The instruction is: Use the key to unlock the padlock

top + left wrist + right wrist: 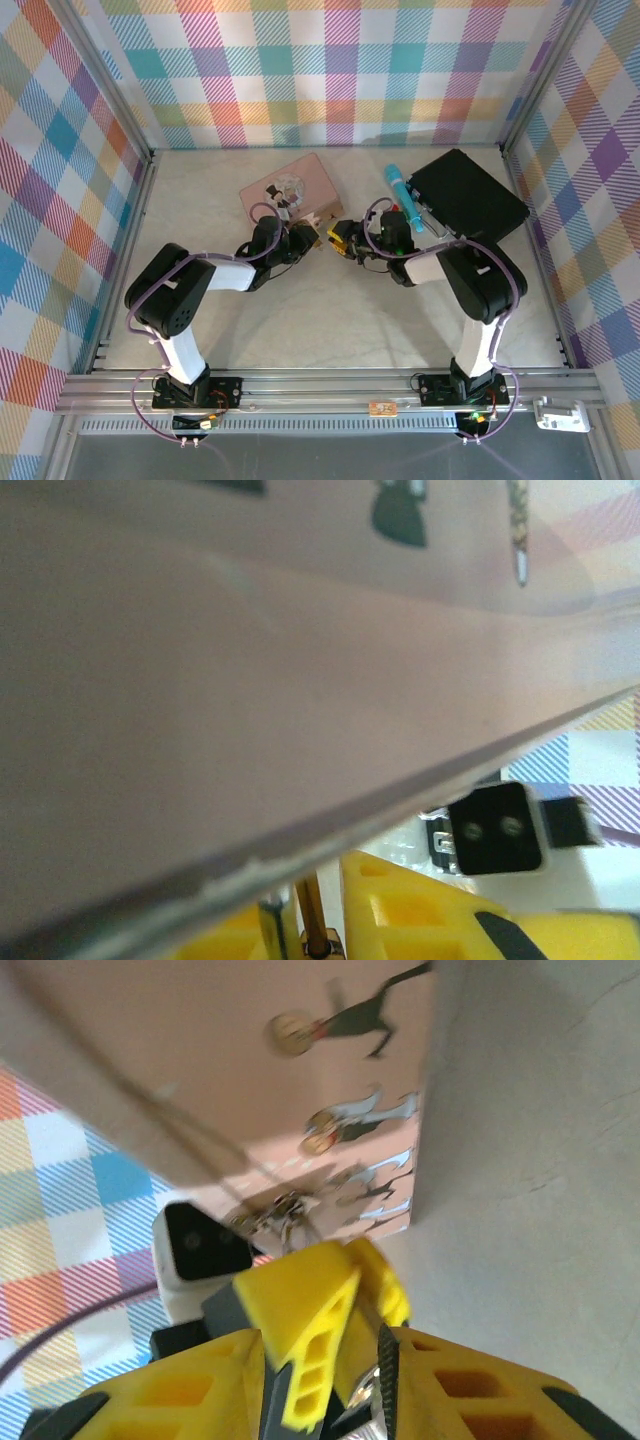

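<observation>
I read the left gripper (308, 238) pinched narrow on the key (311, 905), I think: slim brass shaft, long axis along the fingers, tip toward the pink tin (250, 680) edge, just beside it. On the right gripper (340, 1385), fingers parted, nothing held.

From above you've got both arms folded in over the middle of the table (330, 320). The left gripper (305, 238) and right gripper (340, 238) face each other, yellow tips nearly touching, just in front of the pink tin (290, 185). Left jaws look closed; you can't read the right jaw gap. Anything between the tips is too small to make out. The teal cylinder (397, 183) lies along the left edge of the black case (468, 195). Plaid walls (330, 70) on three sides.
</observation>
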